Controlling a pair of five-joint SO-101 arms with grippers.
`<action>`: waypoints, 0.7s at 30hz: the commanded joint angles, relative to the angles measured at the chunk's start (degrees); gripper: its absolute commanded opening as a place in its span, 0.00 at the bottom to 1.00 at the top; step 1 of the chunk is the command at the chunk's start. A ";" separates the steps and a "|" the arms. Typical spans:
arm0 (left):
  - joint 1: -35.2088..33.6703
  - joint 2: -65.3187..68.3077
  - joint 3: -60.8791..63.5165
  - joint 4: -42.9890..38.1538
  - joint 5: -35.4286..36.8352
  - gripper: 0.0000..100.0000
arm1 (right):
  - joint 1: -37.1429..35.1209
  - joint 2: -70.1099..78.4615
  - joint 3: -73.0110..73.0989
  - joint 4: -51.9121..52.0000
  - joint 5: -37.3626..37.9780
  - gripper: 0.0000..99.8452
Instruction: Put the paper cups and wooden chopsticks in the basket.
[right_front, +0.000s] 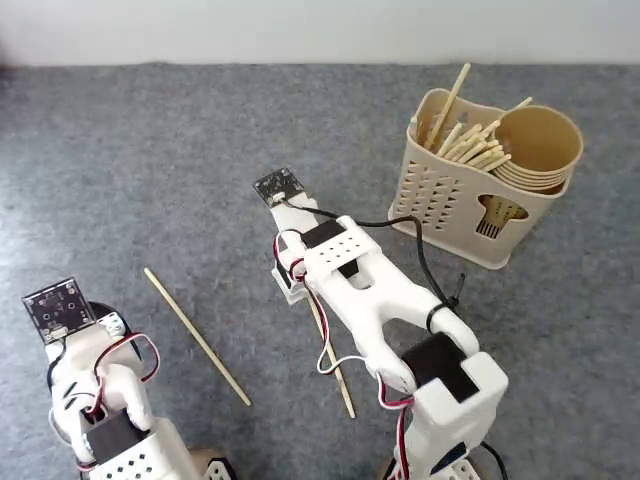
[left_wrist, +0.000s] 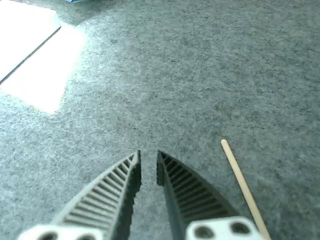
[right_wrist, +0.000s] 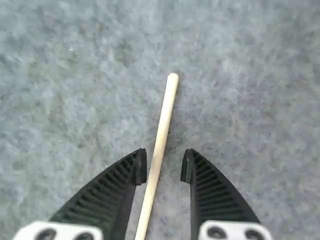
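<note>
Beneath the right arm (right_front: 372, 290), a half-hidden chopstick (right_front: 340, 385).

The high view looks steeply down over the whole carpeted table (right_front: 150, 150), while each wrist view peers close past its jaws at that surface, sharing the left chopstick (left_wrist: 244, 186) and right chopstick (right_wrist: 161, 130) with it.

A basket (right_front: 450, 200) stands near the table's (right_front: 150, 150) far right corner, holding cups (right_front: 540, 145) and chopsticks (right_front: 470, 145). Toward the near edge lie a left chopstick (right_front: 197, 337) and a middle chopstick (right_front: 335, 370), apart.
</note>
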 joint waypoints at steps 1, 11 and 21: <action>-0.35 0.26 -0.48 -1.14 -0.44 0.05 | -0.48 0.75 -1.32 -1.01 -0.26 0.12; -0.35 0.26 -0.48 -1.14 -0.44 0.05 | -0.48 -0.57 -0.97 0.57 -0.35 0.02; -0.35 0.26 -0.48 -1.14 -0.44 0.05 | -0.13 -16.57 -1.05 13.05 -0.53 0.01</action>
